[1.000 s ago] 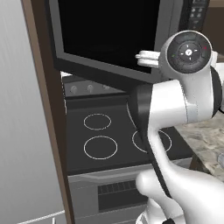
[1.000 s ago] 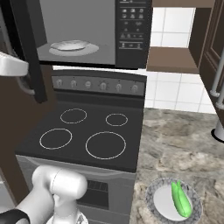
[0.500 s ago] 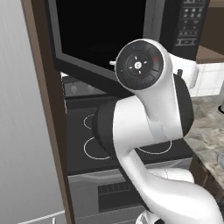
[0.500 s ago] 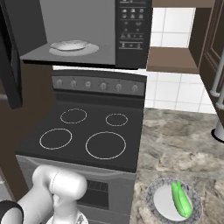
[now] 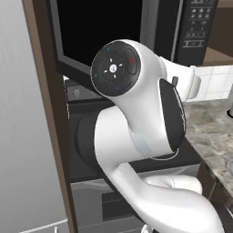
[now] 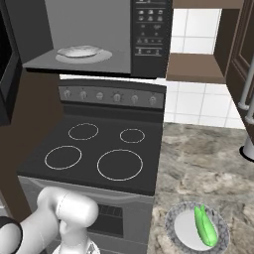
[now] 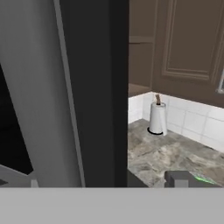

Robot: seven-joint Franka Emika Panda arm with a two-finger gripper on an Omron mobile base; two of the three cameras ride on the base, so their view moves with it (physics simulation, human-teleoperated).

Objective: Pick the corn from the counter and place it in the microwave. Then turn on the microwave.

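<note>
The corn (image 6: 206,226), a green cob, lies on a small grey plate (image 6: 178,230) on the marbled counter (image 6: 208,163), front right of the stove. The microwave (image 6: 99,34) above the stove stands open, its door (image 6: 7,64) swung out left and a white round plate (image 6: 82,52) inside. My gripper (image 7: 107,183) is open and holds nothing; it is close to the microwave's dark door (image 7: 98,87) and its grey bar handle (image 7: 43,87), facing along the counter (image 7: 166,153). In the left base view my arm covers the stove below the microwave (image 5: 195,27).
A black stovetop (image 6: 99,154) with white rings and a knob row (image 6: 111,96) sits under the microwave. A paper towel roll (image 7: 157,118) stands at the tiled backsplash. Dark cabinets (image 7: 188,48) hang above the counter. A tall brown panel (image 5: 45,113) stands left of the stove.
My arm has swung over and closer to the left base camera, covering the stovetop there. The hand has gone from the left edge of the right base view; the door stays open.
</note>
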